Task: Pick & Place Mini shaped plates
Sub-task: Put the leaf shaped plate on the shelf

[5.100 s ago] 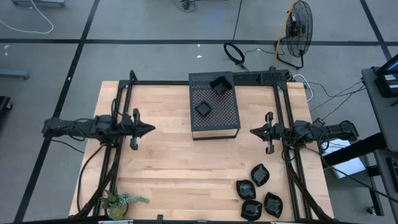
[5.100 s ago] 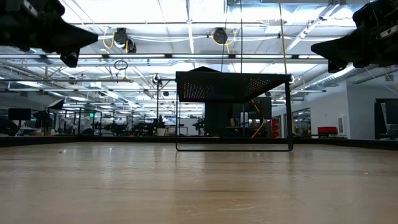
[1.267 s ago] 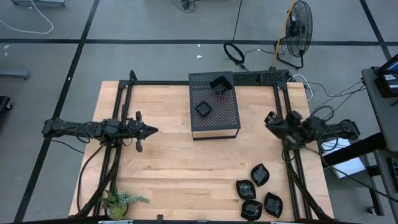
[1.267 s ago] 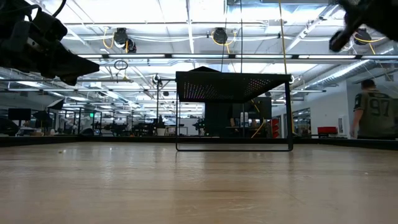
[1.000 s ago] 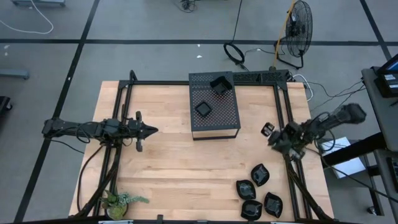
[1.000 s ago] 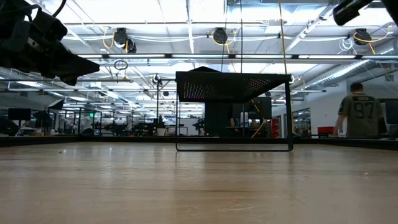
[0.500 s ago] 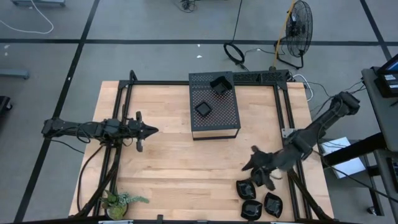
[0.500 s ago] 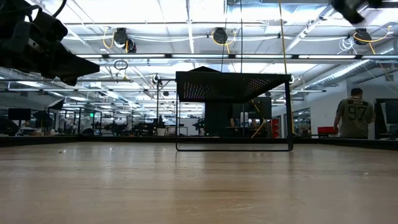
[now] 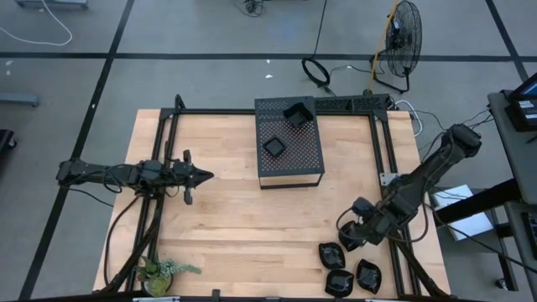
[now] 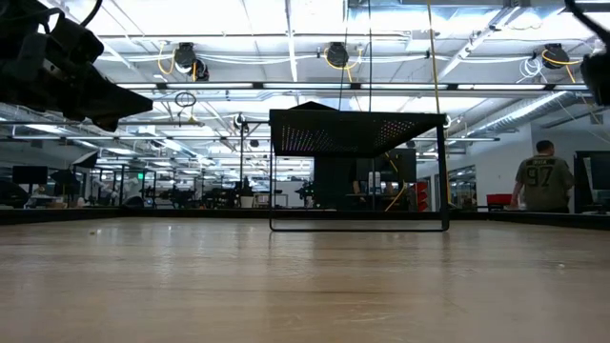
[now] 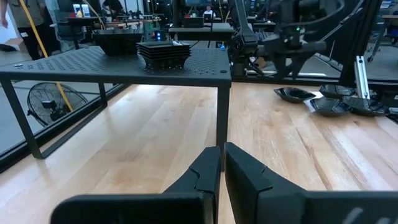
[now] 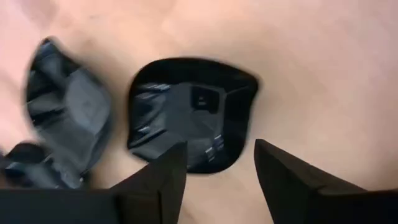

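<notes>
High view: 4 mini shaped plates [image 9: 345,262] clustered near the right front corner of the desk [image 9: 226,226], with 2 more dark pieces on top of the large perforated box [image 9: 289,141] at the back centre. Right gripper [image 9: 351,239] reaching down over the topmost plate of the cluster, directly above it or nearly so, the other 3 just beyond toward the desk's front edge. Left gripper [image 9: 200,175] parked far across the desk, well apart from every plate. Clearly the right arm's job by nearness.

Low view: only the box on its legs in mid-frame and bare wood in front; none of the loose plates in sight. Dark bulk of the left arm high at one side, a sliver of the right arm at the far upper corner. A person in a numbered shirt in the room behind.

Left wrist view: left gripper [image 11: 221,163] narrow, fingers all but touching, pointed at the box leg; a stack of plates on the box top, loose ones far off beside the right arm.

Right wrist view: right gripper [image 12: 219,163] wide, empty, straddling the near rim of 1 angular plate [image 12: 189,112]; plate lying straight ahead between the fingers, a second plate [image 12: 67,115] just beside it. Likely next: a short drop onto that rim, with the neighbour close enough to be nudged.
</notes>
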Controlling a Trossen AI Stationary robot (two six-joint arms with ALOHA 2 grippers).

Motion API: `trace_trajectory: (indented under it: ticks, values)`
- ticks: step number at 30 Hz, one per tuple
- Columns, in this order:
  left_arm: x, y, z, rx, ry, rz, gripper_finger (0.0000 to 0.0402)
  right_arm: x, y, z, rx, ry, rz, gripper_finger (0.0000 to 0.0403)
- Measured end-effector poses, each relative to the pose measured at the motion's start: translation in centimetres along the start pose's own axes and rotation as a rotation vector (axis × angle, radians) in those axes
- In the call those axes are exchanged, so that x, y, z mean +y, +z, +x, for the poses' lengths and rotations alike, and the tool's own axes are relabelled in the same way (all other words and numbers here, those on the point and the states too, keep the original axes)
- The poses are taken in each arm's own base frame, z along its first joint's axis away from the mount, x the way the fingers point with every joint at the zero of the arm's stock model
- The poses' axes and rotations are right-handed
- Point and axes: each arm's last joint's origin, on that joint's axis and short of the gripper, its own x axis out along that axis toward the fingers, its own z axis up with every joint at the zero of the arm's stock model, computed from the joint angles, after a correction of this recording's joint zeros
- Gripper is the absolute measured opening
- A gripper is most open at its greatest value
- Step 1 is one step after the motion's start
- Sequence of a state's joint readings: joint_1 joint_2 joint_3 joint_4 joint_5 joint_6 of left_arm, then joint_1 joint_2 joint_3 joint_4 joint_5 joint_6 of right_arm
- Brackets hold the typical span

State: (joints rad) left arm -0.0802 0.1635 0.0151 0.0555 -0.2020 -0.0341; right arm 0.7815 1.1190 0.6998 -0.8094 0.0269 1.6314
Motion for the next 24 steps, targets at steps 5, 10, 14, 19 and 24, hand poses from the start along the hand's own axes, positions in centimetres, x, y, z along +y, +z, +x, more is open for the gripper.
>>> trace_trajectory:
  ticks: [5, 10, 14, 19, 24]
  values:
    - [0.0, 0.0, 0.0, 0.0, 0.0, 0.0, 0.0026, -1.3, 0.0, 2.0, 0.003, -0.011, 0.04, 0.016]
    - [0.0, 0.0, 0.0, 0.0, 0.0, 0.0, 0.0026, -2.4, 0.1, 3.1, 0.002, -0.035, 0.062, 0.015]
    - [0.0, 0.0, 0.0, 0.0, 0.0, 0.0, 0.0026, -2.5, 0.1, 3.2, -0.001, -0.039, 0.058, 0.0139]
    - [0.0, 0.0, 0.0, 0.0, 0.0, 0.0, 0.0026, -2.5, 0.1, 3.2, -0.005, -0.039, 0.052, 0.0115]
    - [0.0, 0.0, 0.0, 0.0, 0.0, 0.0, 0.0026, -2.5, 0.3, 3.2, -0.074, -0.034, 0.021, 0.0069]
